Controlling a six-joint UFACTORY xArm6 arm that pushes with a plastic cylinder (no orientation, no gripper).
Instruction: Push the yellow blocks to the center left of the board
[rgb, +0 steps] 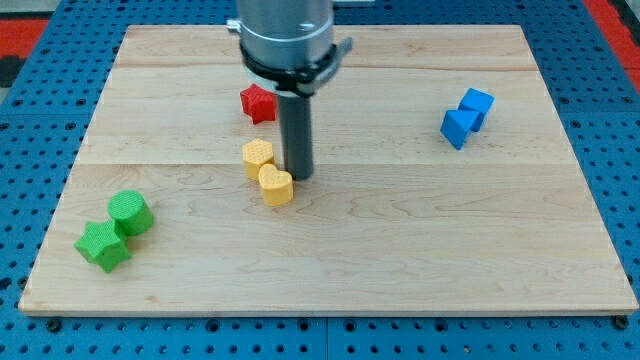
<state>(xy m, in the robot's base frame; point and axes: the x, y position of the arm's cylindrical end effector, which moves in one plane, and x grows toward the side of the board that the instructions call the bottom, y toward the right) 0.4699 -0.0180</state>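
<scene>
Dark and straight, the rod comes down to my tip (298, 177), which has nothing to open or close and holds nothing; it only rests on the wood, touching or just beside the right flank of the two yellow blocks. The yellow heart block (275, 185) sits just left of the tip, the yellow hexagon block (258, 156) touching it, up and to the left. A steady push leftward, centred on the seam between them, should keep the pair from splitting. Up-left is a red star block (258, 102); further left, well down, a green round block (130, 212) and green star block (103, 246). Far right sit two blue blocks (467, 116). The pale wooden board (400, 250) lies on a blue pegboard (620, 150).
</scene>
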